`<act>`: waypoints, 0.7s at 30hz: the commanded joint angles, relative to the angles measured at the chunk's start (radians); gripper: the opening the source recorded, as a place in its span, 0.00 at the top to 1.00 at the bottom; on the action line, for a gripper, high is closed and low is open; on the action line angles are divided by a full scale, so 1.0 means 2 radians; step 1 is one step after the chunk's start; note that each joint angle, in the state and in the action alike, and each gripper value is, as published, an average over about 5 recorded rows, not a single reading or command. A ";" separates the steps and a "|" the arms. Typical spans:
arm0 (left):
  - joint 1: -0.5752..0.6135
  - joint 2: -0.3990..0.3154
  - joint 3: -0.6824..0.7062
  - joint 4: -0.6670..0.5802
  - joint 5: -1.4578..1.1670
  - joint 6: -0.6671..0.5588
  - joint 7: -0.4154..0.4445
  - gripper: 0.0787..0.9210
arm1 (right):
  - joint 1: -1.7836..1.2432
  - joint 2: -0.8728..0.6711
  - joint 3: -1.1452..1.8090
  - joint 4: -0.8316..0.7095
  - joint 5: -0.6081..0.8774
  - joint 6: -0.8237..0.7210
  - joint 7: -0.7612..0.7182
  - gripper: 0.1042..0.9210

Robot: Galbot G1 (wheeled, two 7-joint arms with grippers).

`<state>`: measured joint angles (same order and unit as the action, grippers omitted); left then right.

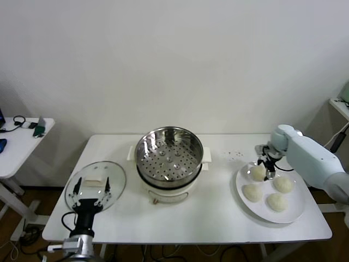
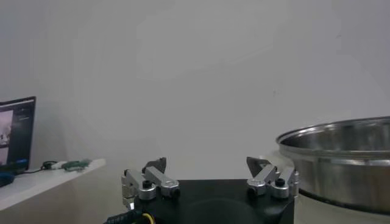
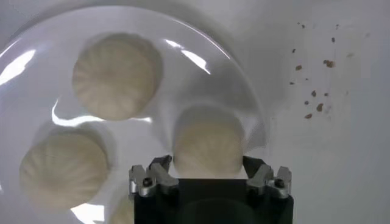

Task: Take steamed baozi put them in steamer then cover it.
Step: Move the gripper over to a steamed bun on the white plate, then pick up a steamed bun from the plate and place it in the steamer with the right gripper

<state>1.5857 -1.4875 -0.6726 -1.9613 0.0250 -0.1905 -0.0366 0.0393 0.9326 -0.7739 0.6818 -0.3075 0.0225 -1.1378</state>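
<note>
On the far left we see a small white side table with cables and a small device on it; we can read no writing there. On the main white table, near its left edge, lies the cover, a clear glass lid with a white handle. Our left gripper hovers well above it with its jaws spread wide and nothing between them; the left wrist view shows the same splayed left gripper empty.

At the middle stands the steamer, a shiny steel pot on a cream base, its perforated tray bare. We find no brand or label that we can make out on it.

To the right, a white plate carries four steamed baozi. Our right gripper is down over the bun nearest the steamer, its fingers straddling that bun's two sides, but whether they already press on it we cannot tell. A scatter of brown specks marks the tabletop beside the plate.
</note>
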 commanded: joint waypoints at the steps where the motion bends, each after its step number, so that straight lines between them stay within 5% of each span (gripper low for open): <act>1: 0.000 0.000 0.000 0.001 -0.001 -0.001 0.000 0.12 | 0.000 0.003 0.004 -0.007 -0.007 0.005 0.001 0.22; 21: 0.010 0.001 -0.003 -0.004 -0.013 -0.002 0.000 0.12 | 0.052 -0.022 -0.049 0.055 0.020 0.023 -0.009 0.28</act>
<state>1.6040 -1.4864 -0.6797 -1.9688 0.0003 -0.1948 -0.0361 0.1061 0.9015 -0.8285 0.7505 -0.2853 0.0651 -1.1559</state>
